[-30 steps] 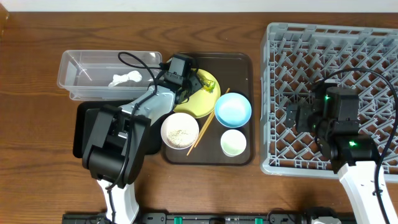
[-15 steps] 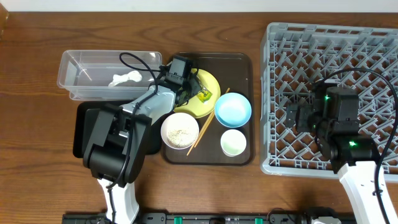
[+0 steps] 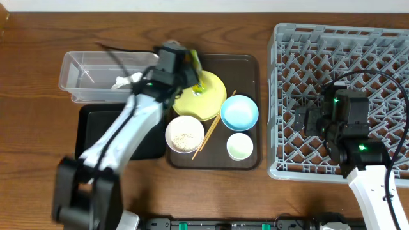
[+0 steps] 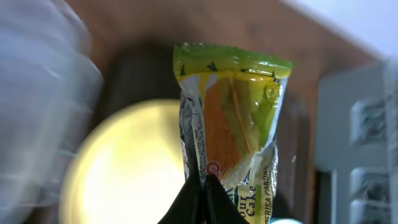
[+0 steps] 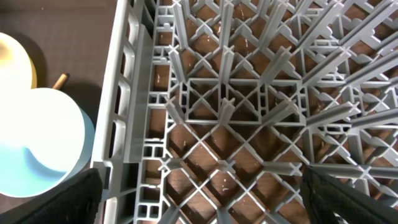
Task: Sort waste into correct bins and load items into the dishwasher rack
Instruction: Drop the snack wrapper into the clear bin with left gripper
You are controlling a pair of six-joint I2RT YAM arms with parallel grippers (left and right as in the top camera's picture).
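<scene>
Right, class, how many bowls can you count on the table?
3: the white bowl, front left on the brown tray; the light blue bowl, just right of it; the small pale green bowl, front right on the tray.

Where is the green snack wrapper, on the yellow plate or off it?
Off it. The left end effector, shut on the snack wrapper at its lower edge, holds it in the air above the yellow plate.

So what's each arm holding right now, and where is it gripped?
The left pincer pinches the wrapper by one end, above the plate. The right pincer is open over the rack, empty.
</scene>
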